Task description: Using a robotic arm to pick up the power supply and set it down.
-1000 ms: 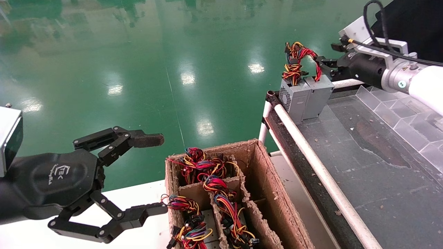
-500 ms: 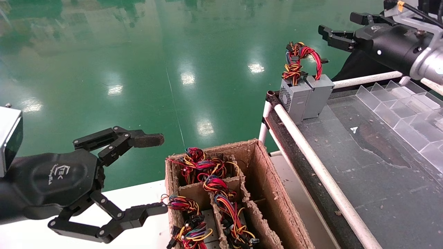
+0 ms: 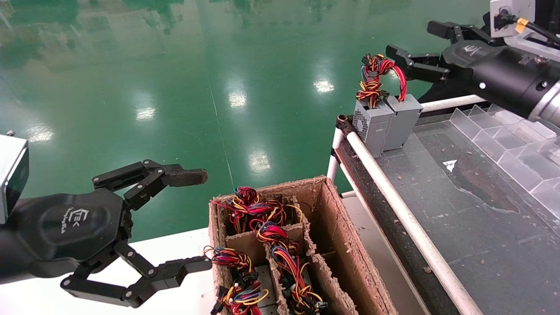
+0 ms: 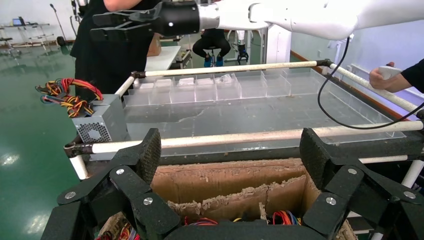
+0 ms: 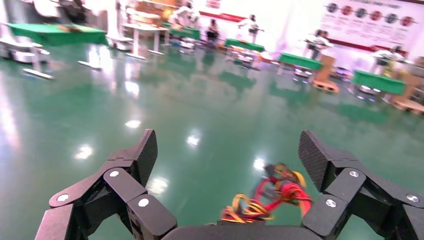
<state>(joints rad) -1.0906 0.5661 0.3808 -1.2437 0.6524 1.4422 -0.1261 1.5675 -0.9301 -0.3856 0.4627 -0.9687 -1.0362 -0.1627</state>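
The power supply (image 3: 404,117), a plain-sided grey box, stands on the far left corner of the dark table (image 3: 472,210), tight against a vent-faced grey box (image 3: 369,126). Tangled red, orange and yellow wires (image 3: 377,81) rise from the pair. My right gripper (image 3: 411,39) hangs open just above and right of those wires, holding nothing. In the right wrist view the wires (image 5: 270,197) lie below my open right gripper (image 5: 227,150). My left gripper (image 3: 197,221) stays open and empty beside the cardboard box. In the left wrist view only the vent-faced box (image 4: 97,125) shows.
A divided cardboard box (image 3: 332,218) holding several wired units sits on the white surface to the left of the table. A white rail (image 3: 393,201) runs along the table's edge. Clear plastic dividers (image 3: 503,144) line its right side. A person's hand (image 4: 387,72) is beyond the table.
My right gripper left the power supply's side, rose clear, then came back left and slightly down over the wires, now open. Both grey boxes and my left arm stayed put.
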